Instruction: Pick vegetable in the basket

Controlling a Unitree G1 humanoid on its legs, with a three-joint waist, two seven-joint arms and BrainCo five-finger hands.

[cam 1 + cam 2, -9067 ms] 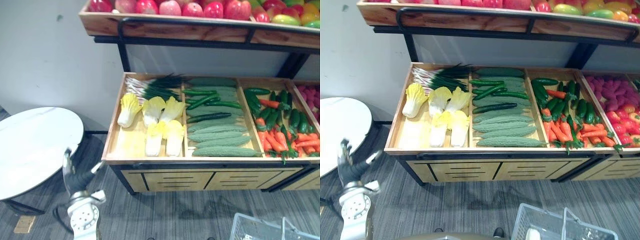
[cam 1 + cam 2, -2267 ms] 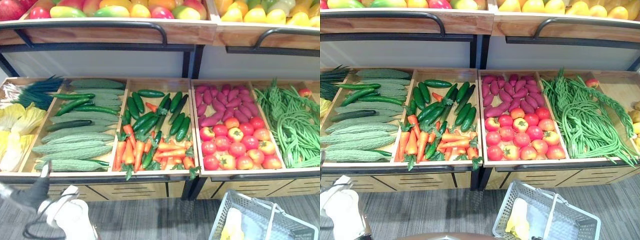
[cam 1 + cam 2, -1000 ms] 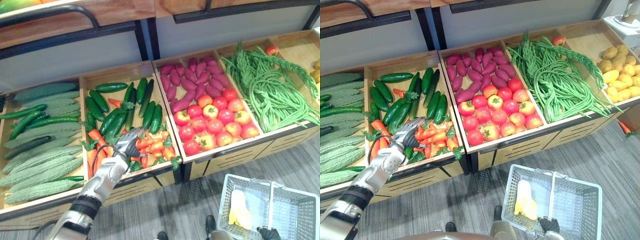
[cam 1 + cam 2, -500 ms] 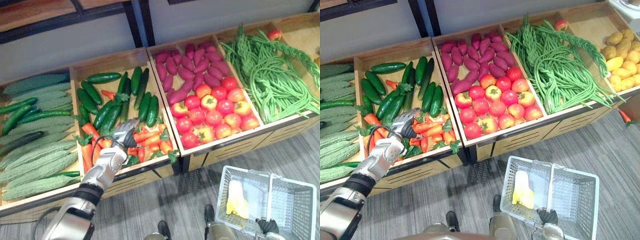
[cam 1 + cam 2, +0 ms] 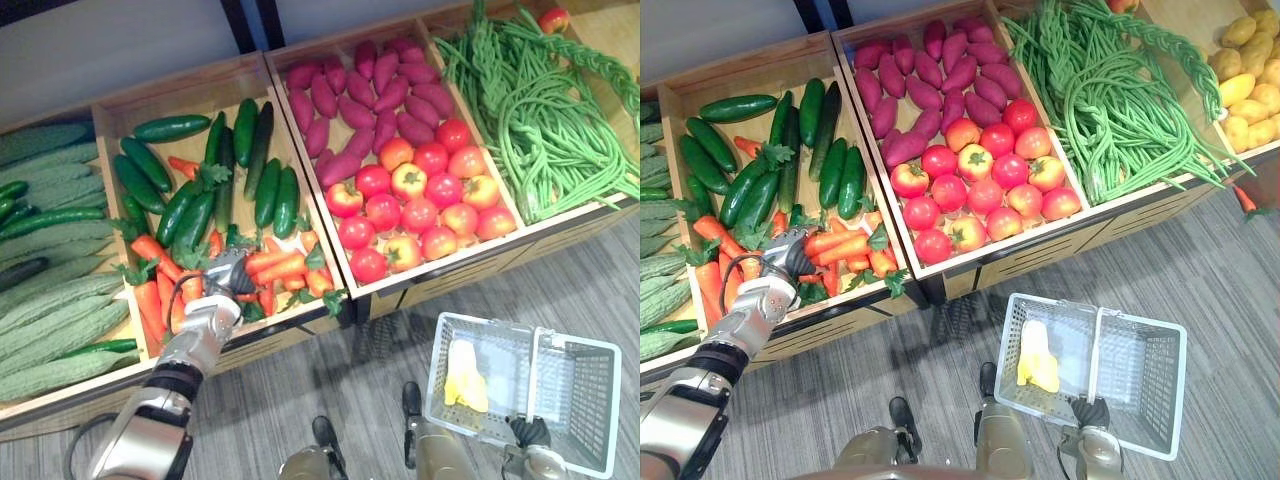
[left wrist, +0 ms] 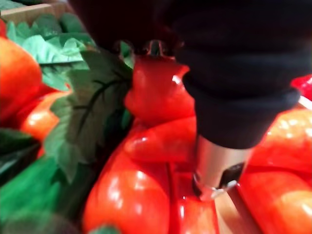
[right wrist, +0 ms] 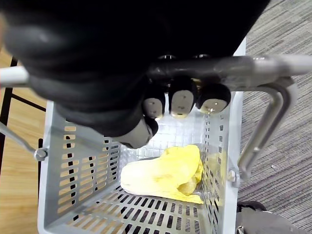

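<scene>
Wooden produce stand (image 5: 160, 100) on grey carpet floor (image 5: 270, 390). Carrots (image 5: 278, 267) lie at mixed angles in their crate, leafy tops pointing different ways. Left robot hand (image 5: 228, 273) rests among them, grip cannot be determined. Right robot hand (image 7: 170, 100) clenches basket (image 5: 1140, 385) handle

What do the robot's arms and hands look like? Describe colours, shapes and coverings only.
The left arm is built of rounded silver-grey segments with a black band at one joint. The left hand and the right hand both wear a dark ribbed cover over the fingers. The right hand's fingers are dark with light silver rounded tips.
</scene>
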